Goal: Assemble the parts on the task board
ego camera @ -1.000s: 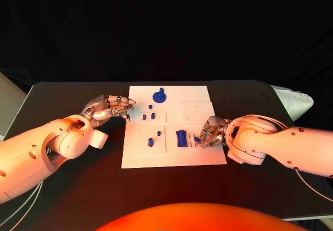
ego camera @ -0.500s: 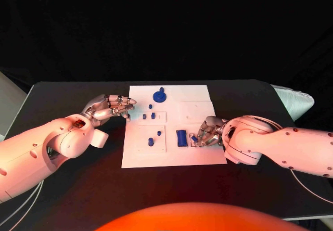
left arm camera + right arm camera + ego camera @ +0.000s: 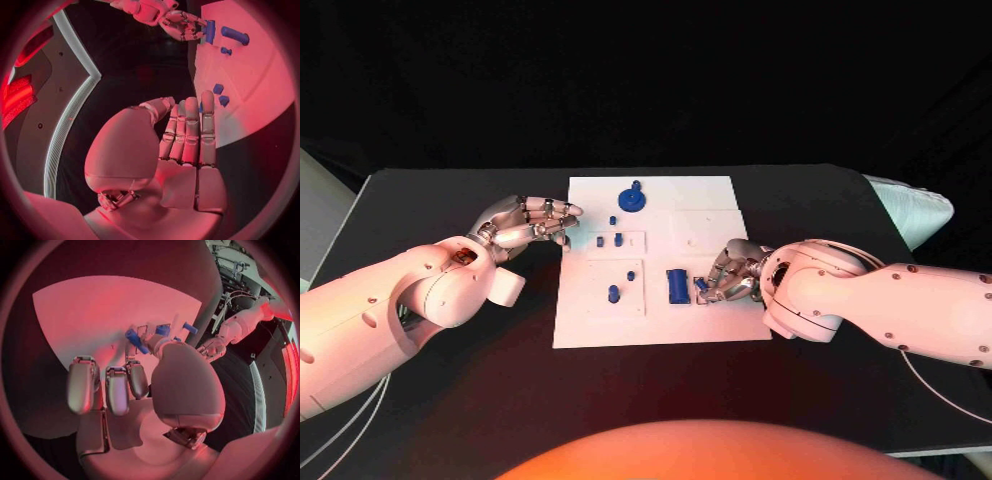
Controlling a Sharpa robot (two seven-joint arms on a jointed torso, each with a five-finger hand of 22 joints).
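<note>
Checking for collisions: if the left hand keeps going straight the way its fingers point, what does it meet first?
Probably the left hand meets the two small blue parts near the task board edge first; its height above them is unclear.

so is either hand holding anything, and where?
Left hand holds nothing. Right hand is at a small blue part on the board; the hold can't be told.

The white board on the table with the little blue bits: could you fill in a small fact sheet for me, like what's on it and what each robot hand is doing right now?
Board: white task board lying flat in the middle of the black table
Parts: several small blue pieces on it, including a round part at the far end and a rectangular block near the right hand
Left hand: beside the board's left edge, fingers curled, holding nothing
Right hand: over the board's right side by the block; whether it holds a piece is hidden
</note>
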